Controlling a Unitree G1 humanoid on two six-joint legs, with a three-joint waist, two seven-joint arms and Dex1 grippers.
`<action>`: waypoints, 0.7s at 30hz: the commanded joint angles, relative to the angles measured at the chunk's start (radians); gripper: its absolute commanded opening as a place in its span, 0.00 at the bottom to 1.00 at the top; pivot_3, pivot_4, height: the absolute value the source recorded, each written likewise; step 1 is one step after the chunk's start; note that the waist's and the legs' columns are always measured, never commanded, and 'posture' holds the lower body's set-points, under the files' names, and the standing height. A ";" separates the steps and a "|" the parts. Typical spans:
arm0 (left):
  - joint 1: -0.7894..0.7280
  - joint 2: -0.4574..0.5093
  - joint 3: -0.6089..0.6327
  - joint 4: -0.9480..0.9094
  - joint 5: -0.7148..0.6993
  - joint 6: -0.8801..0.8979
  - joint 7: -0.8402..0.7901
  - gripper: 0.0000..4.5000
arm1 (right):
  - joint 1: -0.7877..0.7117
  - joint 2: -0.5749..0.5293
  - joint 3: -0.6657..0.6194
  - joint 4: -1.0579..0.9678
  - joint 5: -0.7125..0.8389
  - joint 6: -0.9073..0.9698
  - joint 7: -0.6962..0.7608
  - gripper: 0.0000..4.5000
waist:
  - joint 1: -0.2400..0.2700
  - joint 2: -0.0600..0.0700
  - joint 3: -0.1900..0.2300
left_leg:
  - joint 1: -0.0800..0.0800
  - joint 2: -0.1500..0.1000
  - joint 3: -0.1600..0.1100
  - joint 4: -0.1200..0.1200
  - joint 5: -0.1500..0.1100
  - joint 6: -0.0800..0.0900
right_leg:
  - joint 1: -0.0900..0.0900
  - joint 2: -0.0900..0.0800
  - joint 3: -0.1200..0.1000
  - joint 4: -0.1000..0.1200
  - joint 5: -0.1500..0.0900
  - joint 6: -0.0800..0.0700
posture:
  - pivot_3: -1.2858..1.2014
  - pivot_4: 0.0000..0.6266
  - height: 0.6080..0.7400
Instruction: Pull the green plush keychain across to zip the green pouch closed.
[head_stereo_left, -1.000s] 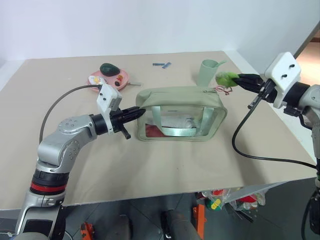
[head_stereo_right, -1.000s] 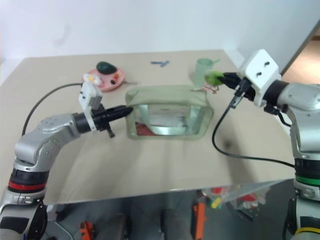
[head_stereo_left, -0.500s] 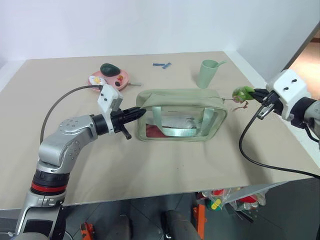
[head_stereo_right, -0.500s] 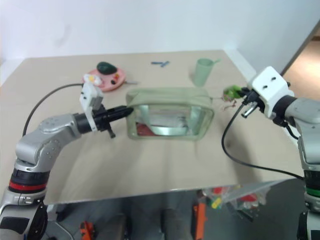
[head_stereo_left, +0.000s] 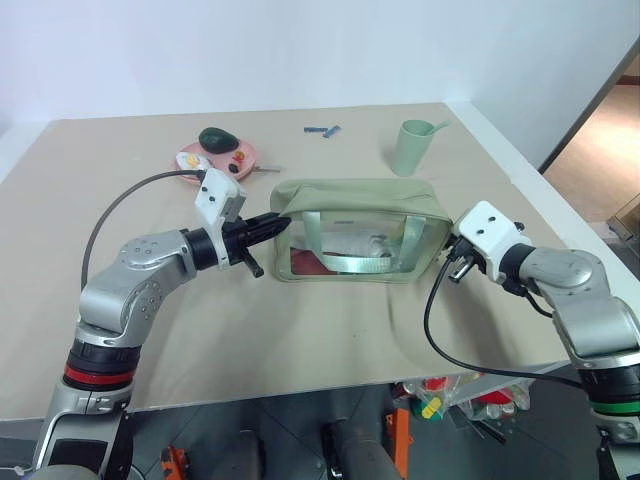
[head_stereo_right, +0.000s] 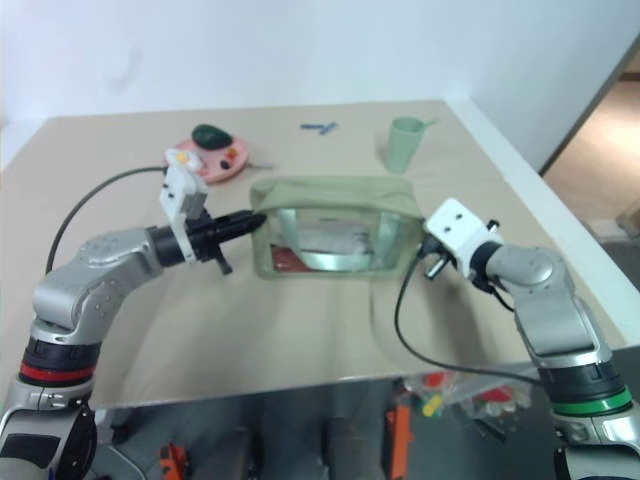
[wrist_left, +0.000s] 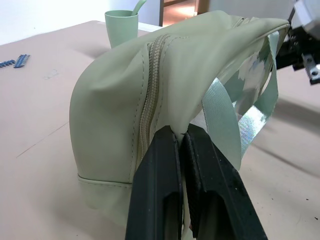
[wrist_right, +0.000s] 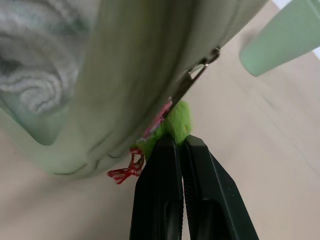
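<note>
no readable text, labels, brands or numbers anywhere

The right hand (wrist_right: 181, 145) covers most of the green plush keychain (wrist_right: 175, 122). Contents of the green pouch (head_stereo_left: 360, 200) blur behind its clear panel. Pink plate (head_stereo_left: 240, 157) items are too small to identify.

Boxy fabric pouch (head_stereo_left: 360, 230): pale sage green, clear side panels, light green straps. Plush ring keychain (wrist_right: 175, 122): lime green, red-and-white cord. Surface (head_stereo_left: 300, 330): plain tan.
</note>
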 joint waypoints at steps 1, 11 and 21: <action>0.001 0.003 0.014 -0.027 0.005 -0.008 0.006 0.00 | 0.002 0.004 0.002 0.036 -0.034 -0.048 -0.011 0.00 | 0.000 0.000 0.000 | 0.000 0.000 0.000 0.000 0.000 0.000 | 0.000 0.000 0.000 0.000 0.000 0.000 | 0.52 0.24 1.00; -0.011 0.011 0.043 -0.032 -0.044 0.029 -0.005 0.31 | -0.080 0.064 -0.187 0.022 0.135 -0.001 -0.010 0.29 | -0.001 0.000 0.000 | 0.000 0.000 0.001 0.000 0.000 0.000 | 0.000 0.000 0.002 0.000 0.001 0.001 | 0.52 0.24 1.00; -0.042 0.056 0.065 -0.019 -0.044 0.004 -0.065 1.00 | -0.019 -0.024 -0.352 -0.118 0.299 0.032 0.109 1.00 | 0.000 0.000 0.000 | -0.001 0.000 0.000 0.000 0.000 0.000 | 0.000 0.000 0.001 0.000 0.000 0.001 | 0.52 0.24 1.00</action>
